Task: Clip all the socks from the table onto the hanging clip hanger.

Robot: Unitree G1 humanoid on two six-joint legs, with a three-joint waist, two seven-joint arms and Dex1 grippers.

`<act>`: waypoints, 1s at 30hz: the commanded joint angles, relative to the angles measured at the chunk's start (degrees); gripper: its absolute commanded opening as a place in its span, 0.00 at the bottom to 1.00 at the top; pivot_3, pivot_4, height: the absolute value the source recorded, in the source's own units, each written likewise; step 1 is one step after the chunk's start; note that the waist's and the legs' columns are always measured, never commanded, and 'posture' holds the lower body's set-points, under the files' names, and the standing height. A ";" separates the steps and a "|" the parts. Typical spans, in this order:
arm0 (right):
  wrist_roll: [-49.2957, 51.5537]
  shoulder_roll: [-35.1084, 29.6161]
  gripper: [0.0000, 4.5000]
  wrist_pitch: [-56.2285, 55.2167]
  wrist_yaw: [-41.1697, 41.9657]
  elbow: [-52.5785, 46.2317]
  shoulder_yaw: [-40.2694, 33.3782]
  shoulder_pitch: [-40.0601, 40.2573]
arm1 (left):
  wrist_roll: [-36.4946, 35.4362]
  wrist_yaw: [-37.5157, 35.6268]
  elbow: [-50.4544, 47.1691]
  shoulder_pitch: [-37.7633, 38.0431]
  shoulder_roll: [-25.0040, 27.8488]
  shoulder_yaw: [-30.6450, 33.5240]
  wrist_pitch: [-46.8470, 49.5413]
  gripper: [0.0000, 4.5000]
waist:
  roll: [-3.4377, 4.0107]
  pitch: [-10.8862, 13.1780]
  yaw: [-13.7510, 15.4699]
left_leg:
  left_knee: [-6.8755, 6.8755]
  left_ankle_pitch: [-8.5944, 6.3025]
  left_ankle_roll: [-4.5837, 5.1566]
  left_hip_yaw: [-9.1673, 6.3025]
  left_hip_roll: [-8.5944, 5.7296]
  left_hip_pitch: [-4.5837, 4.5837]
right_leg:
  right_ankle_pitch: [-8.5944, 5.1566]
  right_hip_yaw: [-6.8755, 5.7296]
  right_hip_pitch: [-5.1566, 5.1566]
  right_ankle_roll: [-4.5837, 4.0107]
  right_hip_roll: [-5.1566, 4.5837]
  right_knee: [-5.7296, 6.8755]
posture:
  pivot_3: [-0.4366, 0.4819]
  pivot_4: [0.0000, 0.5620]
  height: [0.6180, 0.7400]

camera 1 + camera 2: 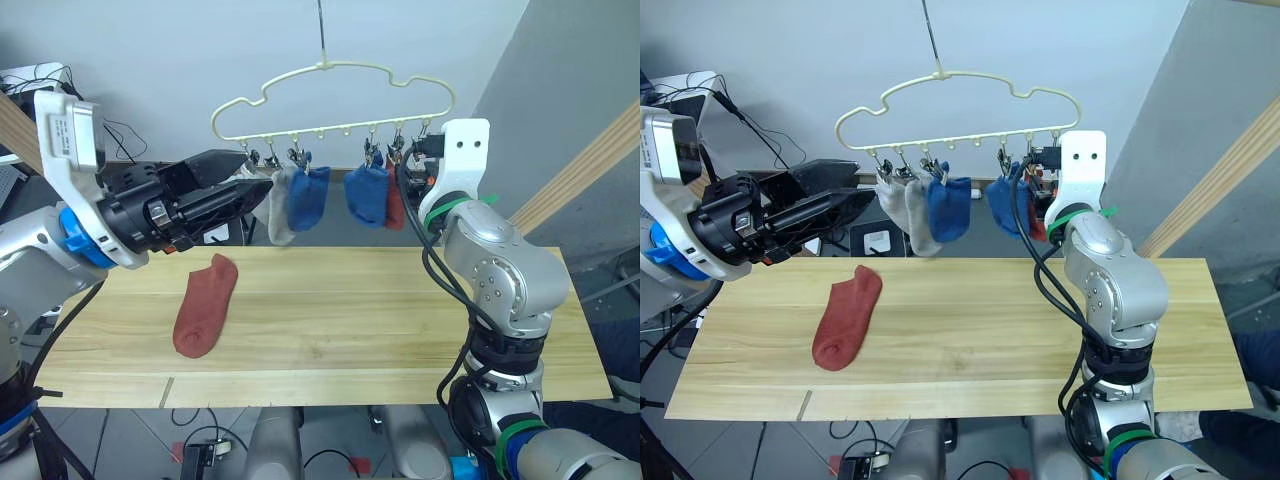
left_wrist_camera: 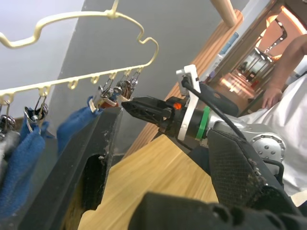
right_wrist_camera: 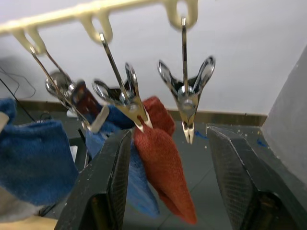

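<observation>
Holding my left gripper wide and empty near the clip hanger, I judge the last rust-red sock on the table lies below it, nearer than my open right gripper.

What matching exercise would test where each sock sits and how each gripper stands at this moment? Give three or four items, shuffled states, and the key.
Column 1
1. rust-red sock on the table
2. grey sock
3. right gripper
4. empty clip

Column 2
A. open, fingers either side of a hanging rust-red sock
B. lying flat on the wooden table
C. hanging bare at the right end of the clip hanger
D. clipped up beside a blue sock

Pairs: 1-B, 2-D, 3-A, 4-C
</observation>
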 commanded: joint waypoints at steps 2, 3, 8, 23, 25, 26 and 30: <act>-0.07 0.25 0.57 0.44 -0.25 -3.92 -0.03 0.22 | -1.52 0.67 -1.83 -0.07 0.74 0.72 -0.58 0.72 | 0.01 0.28 0.01 | -0.10 0.00 0.00 0.01 0.00 0.00 | 0.00 0.00 0.00 0.00 0.00 -0.11 | 0.36 0.75 1.00; -0.10 0.29 0.57 0.63 -0.29 -4.06 -0.03 0.25 | -1.63 0.74 -1.85 -0.02 0.73 0.73 -0.59 0.72 | 0.01 0.34 0.01 | -0.14 0.00 0.00 0.01 0.00 0.00 | 0.00 0.00 0.00 0.00 0.00 -0.16 | 0.36 0.75 1.00; -0.18 -0.07 0.57 1.00 -0.10 -4.03 -0.37 -0.07 | -1.84 1.25 -1.97 -0.02 0.45 0.49 -0.87 0.72 | 0.00 0.68 0.02 | -0.52 0.00 0.00 0.04 0.01 0.00 | 0.03 -0.01 -0.01 -0.04 -0.02 -0.50 | 0.36 0.75 1.00; -1.29 -0.84 0.57 -3.07 -0.33 0.25 -1.14 -2.22 | -2.89 1.57 -2.26 -0.40 0.66 1.16 -1.32 0.72 | -0.02 0.84 0.03 | -0.76 0.00 -0.01 0.09 0.00 -0.03 | 0.07 -0.01 -0.13 -0.13 -0.03 -0.58 | 0.37 0.71 1.00; -1.50 -0.86 0.57 -3.63 -0.21 0.83 -1.14 -2.44 | -3.53 1.39 -2.05 -0.76 0.87 1.26 -1.31 0.72 | -0.03 0.84 0.03 | -0.77 0.00 -0.01 0.09 0.00 -0.03 | -0.01 -0.01 -0.13 0.00 -0.03 -0.58 | 0.37 0.71 1.00; -1.64 -0.86 0.57 -3.91 -0.17 1.17 -1.18 -2.60 | -3.76 1.00 -1.96 -0.82 1.24 1.32 -1.11 0.72 | -0.03 0.84 0.03 | -0.77 0.00 -0.01 0.09 0.00 -0.04 | -0.01 -0.01 -0.13 0.00 -0.03 -0.58 | 0.37 0.71 1.00; -1.90 -0.93 0.57 -5.04 -0.01 2.21 -1.14 -2.88 | -4.60 -0.59 -1.38 -0.75 2.56 1.49 -0.50 0.72 | -0.03 0.84 0.05 | -0.77 0.00 -0.01 0.09 0.00 -0.04 | 0.04 -0.01 -0.13 -0.08 -0.04 -0.58 | 0.38 0.69 1.00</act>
